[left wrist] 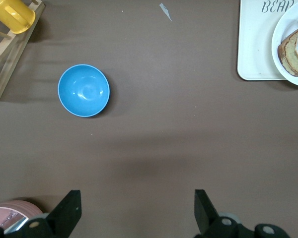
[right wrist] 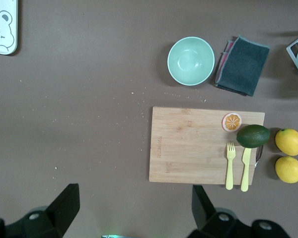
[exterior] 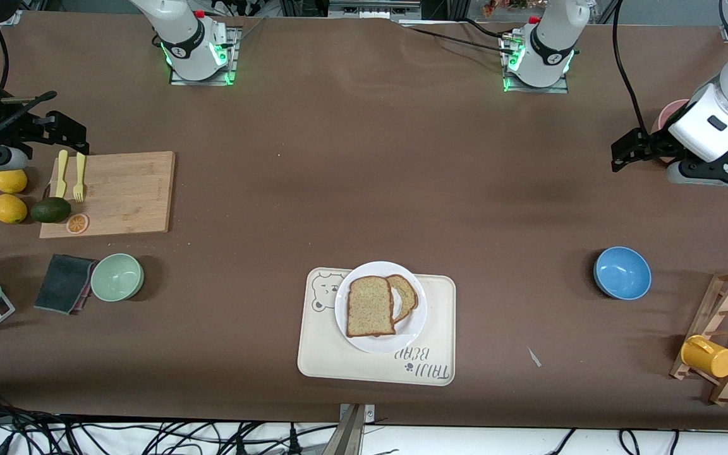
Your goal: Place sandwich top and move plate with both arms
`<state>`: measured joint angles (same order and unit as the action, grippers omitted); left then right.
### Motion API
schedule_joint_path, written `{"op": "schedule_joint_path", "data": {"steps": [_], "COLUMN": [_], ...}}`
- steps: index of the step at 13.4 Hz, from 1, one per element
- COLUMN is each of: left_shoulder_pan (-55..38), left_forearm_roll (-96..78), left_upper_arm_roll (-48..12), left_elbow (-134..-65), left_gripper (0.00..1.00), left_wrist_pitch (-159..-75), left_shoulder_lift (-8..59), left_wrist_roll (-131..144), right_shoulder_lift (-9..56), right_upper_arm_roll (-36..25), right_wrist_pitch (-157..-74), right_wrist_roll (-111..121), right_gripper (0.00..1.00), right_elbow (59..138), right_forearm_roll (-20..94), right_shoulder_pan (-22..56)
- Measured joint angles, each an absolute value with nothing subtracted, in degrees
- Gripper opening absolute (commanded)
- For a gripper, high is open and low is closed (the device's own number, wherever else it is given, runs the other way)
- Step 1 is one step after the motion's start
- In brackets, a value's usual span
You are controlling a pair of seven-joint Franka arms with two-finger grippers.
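Brown bench: the bread top [exterior: 370, 306] lies on the plate [exterior: 413, 328], half off the egg slice [exterior: 405, 296]. Both hands, left hand [left wrist: 137, 210] and right hand [right wrist: 135, 208], hang open, well apart from it. Plate not moved yet.

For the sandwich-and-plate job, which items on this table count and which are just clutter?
Job:
- sandwich top, lying on the plate
- egg-topped bread slice under it
- left gripper, right gripper, both open, waiting at the table's ends

Clutter:
- bear tray under the plate
- blue bowl
- green bowl
- cutting board
- lemons
- yellow mug
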<state>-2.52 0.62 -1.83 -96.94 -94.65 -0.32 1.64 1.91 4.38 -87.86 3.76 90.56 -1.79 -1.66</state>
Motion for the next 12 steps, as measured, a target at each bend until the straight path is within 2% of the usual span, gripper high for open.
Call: {"op": "schedule_joint_path", "data": {"steps": [12], "left_shoulder_pan": [-2.5], "left_forearm_roll": [0.6], "left_upper_arm_roll": [-1.8], "left_elbow": [-96.9], "left_gripper": [1.0], "left_wrist_pitch": [-94.7], "left_shoulder_lift": [-0.3], "left_wrist_roll": [1.6], "right_shoulder_lift": [1.7], "right_upper_arm_roll": [3.8], "right_wrist_pitch": [-87.9], "right_wrist_roll": [3.8], "right_gripper": [1.0], "right_elbow": [90.5], "right_forearm_roll": [-1.8], "right_shoulder_pan": [-1.7]}}
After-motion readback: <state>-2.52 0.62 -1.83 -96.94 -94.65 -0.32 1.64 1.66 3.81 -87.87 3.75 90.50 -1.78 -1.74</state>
